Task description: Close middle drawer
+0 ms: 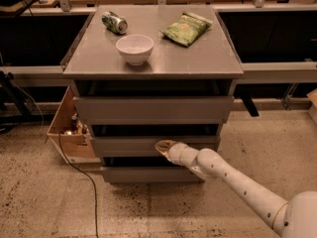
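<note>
Middle drawer (126, 146) front shows narrow dark gap along top edge; hand (165, 146) closed, tip touching front approx. centre, arm (237, 182) from right.

The gripper (164, 146), smooth glossy cream plastic, sits against the matt grey middle drawer (124, 146). On the dull grey desk (198, 58): a glossy white bowl (134, 48), a shiny metal can (114, 22), a crinkled bag (187, 29).
</note>
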`<state>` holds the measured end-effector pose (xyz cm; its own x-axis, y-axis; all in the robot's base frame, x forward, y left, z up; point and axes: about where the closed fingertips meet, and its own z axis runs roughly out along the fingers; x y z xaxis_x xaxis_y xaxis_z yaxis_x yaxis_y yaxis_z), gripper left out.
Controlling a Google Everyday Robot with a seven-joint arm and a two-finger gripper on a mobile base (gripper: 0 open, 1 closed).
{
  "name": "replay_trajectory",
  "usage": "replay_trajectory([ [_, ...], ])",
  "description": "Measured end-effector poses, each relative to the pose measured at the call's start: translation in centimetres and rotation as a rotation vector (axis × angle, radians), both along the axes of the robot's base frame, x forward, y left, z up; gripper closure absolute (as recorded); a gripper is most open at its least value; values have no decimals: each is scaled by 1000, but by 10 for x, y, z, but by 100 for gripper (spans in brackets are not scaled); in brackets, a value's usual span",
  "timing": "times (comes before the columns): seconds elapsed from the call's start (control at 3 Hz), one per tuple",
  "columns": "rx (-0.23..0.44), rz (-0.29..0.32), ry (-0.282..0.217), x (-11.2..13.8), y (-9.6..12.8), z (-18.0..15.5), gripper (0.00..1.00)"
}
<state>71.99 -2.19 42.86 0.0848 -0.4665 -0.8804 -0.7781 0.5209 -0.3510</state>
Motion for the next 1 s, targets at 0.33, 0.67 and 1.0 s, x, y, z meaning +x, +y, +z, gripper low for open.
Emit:
replay_trajectory([
  [0.33,0,9,0,5,7,-2,100],
  [0.67,-16,46,33,-8,-6,-6,100],
  [1.0,-35,141,89,-45,-31,-14,100],
])
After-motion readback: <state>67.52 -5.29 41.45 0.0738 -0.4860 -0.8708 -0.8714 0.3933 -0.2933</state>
